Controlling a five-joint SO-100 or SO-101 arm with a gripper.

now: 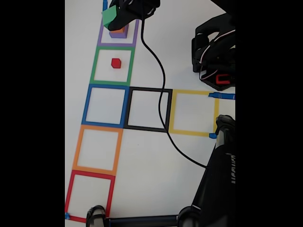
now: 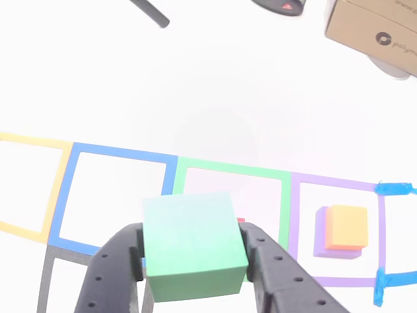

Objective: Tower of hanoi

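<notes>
Gripping a green cube (image 2: 194,244), the gripper (image 2: 195,261) hovers over a white table (image 1: 189,56). Taped coloured squares (image 1: 105,106) line it; a red cube (image 1: 116,63) sits in the green one.

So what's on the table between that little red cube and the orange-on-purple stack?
In the fixed view, just tape lines and bare table: the red cube sits one square below the stack, while the fingers hold the green cube over the stack.
</notes>
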